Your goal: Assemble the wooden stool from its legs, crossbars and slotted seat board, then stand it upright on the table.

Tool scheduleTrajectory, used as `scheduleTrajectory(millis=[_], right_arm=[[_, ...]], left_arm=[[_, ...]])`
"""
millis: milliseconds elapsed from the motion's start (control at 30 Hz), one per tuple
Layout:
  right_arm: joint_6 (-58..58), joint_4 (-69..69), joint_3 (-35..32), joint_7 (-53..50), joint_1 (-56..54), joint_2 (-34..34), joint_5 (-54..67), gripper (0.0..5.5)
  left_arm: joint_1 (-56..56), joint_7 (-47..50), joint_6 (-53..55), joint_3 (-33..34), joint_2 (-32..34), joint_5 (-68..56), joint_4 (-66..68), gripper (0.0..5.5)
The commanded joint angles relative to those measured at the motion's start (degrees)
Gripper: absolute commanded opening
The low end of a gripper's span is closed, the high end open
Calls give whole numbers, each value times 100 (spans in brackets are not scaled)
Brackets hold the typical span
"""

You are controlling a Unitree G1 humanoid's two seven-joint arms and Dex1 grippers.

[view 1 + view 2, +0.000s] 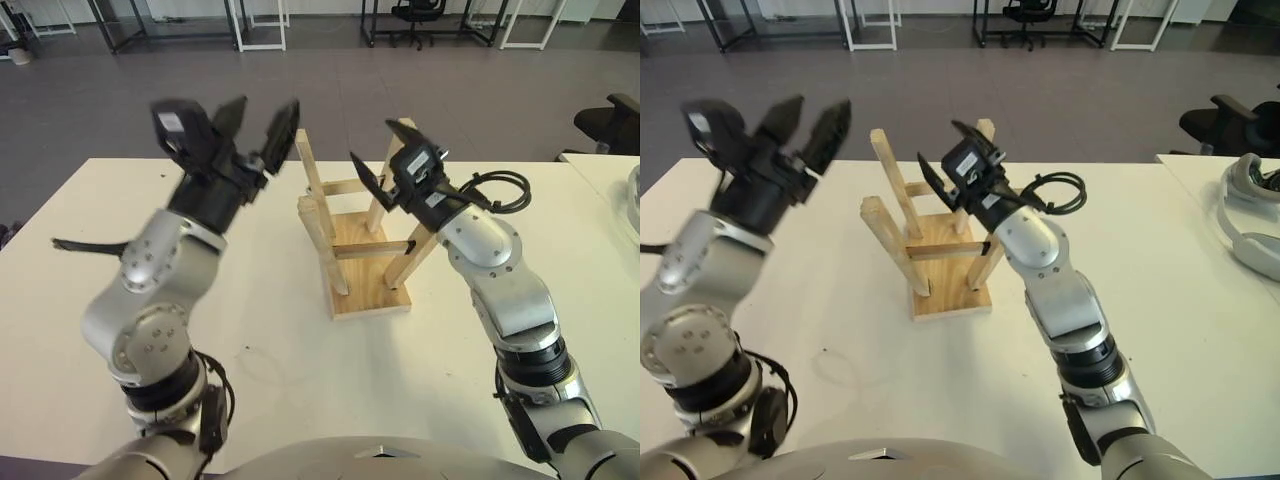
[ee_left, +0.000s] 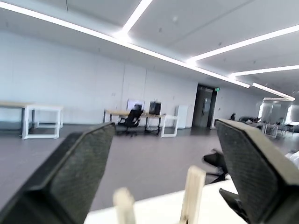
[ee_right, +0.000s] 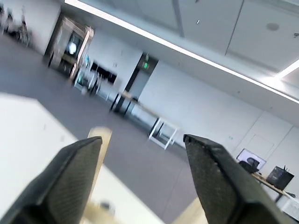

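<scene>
Both my tools gape empty: left gripper [image 1: 262, 118] raised beside the upturned stool [image 1: 368, 288], right gripper [image 1: 390, 158] at its legs, possibly touching one.

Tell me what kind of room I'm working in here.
Probably an open office or lab: white desks and an office chair stand behind the table, under long ceiling light strips.

One stool [image 1: 360, 250], upside down on the table: four legs [image 1: 308, 165], two crossbars [image 1: 345, 187] showing, one seat board [image 1: 372, 297].
</scene>
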Motion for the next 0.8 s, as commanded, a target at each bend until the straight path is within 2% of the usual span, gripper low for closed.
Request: scheduleTrajectory(millis=[33,100,167,200,267,333,367,433,600,800], right_arm=[[317,131,-1759,235,-1107,109,1771,328],[627,828,-2705,747,-1376,-365,2805,328],[1319,1078,-3026,1523,-919,-752,3860,328],[1399,1105,-2912,1823,-520,-906,3910,328],[1242,1398,-1983,2105,649,-1192,3145,328],[746,1753,-1205,2127,1493,-1074,2455,328],[603,1784,-1063,2045,1633,-912,2385,328],[529,1681,-1068,1897,1603,-669,2566,328],[786,1180,-1537,1492,991,-517,3423,328],[1215,1390,-2902,993,-1032,-932,5110,328]], left_arm=[[-1076,-90,80,-47,540,-141,667,392],[-1005,-102,83,-320,665,91,806,392],[-387,-104,24,-764,602,276,514,392],[17,-65,-27,-1013,512,424,406,392],[1277,-128,-348,-1863,228,877,647,392],[2299,-299,-825,-2838,203,1567,1303,392],[2541,-360,-984,-2949,161,1717,1561,392],[2592,-385,-1184,-2787,19,1705,1766,392],[1539,-509,-1038,-2008,-103,748,1595,392],[-965,-132,-803,-338,438,-974,1584,392]])
